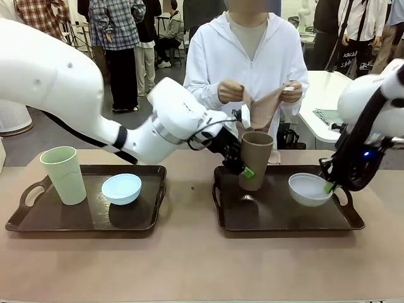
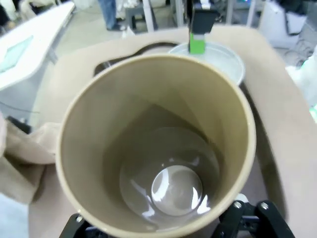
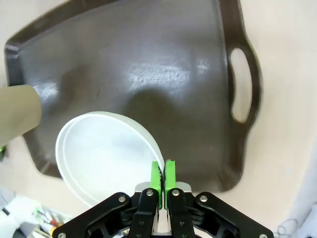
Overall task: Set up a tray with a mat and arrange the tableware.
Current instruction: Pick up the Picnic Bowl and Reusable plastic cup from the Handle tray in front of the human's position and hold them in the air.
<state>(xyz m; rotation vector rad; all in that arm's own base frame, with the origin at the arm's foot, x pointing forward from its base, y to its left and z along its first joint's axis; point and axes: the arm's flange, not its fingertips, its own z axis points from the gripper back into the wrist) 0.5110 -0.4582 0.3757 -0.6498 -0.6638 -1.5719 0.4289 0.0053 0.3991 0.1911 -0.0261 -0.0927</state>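
While the whitish-blue bowl (image 1: pixel 308 188) is rim-pinched by the right hand (image 3: pixel 162 174), the brown cup (image 1: pixel 256 154) is held up by the wide left hand (image 1: pixel 247 169).

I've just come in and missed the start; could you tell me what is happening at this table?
The left gripper holds the brown cup up above the right tray. The right gripper pinches the rim of the white bowl there. The person holds a beige cloth. The left tray holds a green cup and blue bowl.
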